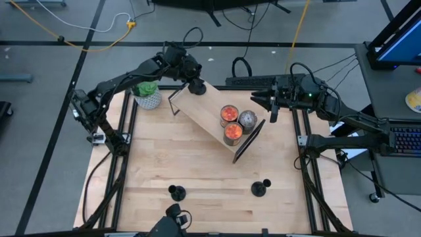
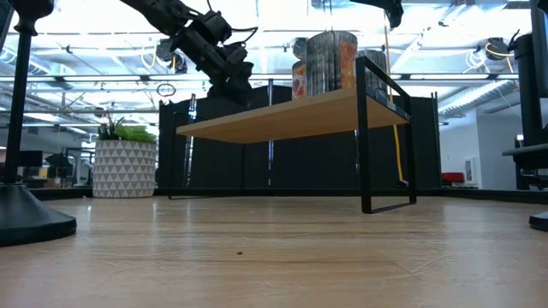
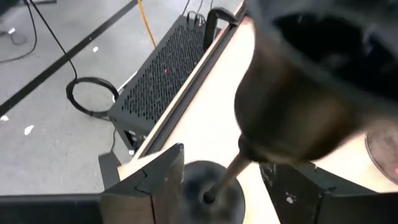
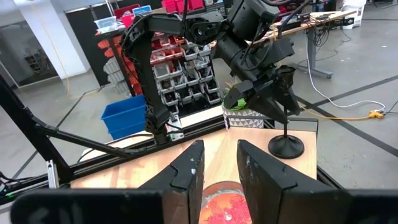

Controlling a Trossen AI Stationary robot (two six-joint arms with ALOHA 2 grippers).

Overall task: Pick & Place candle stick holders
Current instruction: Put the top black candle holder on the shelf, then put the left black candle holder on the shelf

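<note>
One black candle stick holder stands upright by its round base at the far left end of the raised wooden shelf. My left gripper slants down over it, open. Its fingers stand on either side of the thin stem, and the top cup is close under the wrist. Two more holders stand on the table near its near edge. My right gripper is open and empty at the shelf's far right end. My left gripper has its fingers around the holder's stem, with a gap showing on each side of it. I cannot tell whether a finger touches the top cup. The holder's base rests on the shelf.
Three cans stand on the shelf's right half. A potted plant stands at the table's far left corner. Open tabletop lies between the shelf and the two holders at the near edge.
</note>
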